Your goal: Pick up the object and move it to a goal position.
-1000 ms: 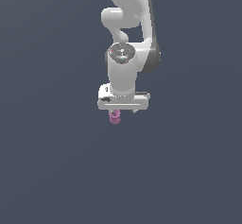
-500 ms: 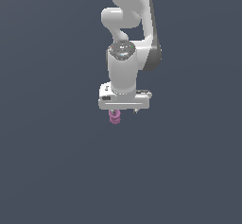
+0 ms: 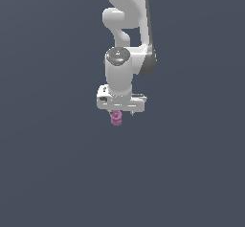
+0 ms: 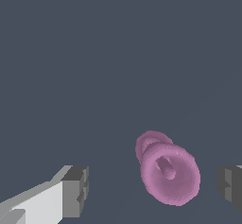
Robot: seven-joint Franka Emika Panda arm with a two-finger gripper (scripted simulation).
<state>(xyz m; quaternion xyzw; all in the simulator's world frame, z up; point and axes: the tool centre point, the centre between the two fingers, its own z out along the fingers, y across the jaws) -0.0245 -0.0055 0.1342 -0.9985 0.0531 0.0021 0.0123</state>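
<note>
The gripper (image 4: 153,190) hangs with its fingers (image 4: 75,190) spread wide, the object (image 4: 166,171) between them but touching neither, nearer one side. Seen from outside, the object (image 3: 116,118) sits just under the arm, seemingly lined up for a grab.

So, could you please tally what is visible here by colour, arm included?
Pink-purple: 1, the knobbly object
White: 1, the robot arm with its gripper
Total: 2
</note>
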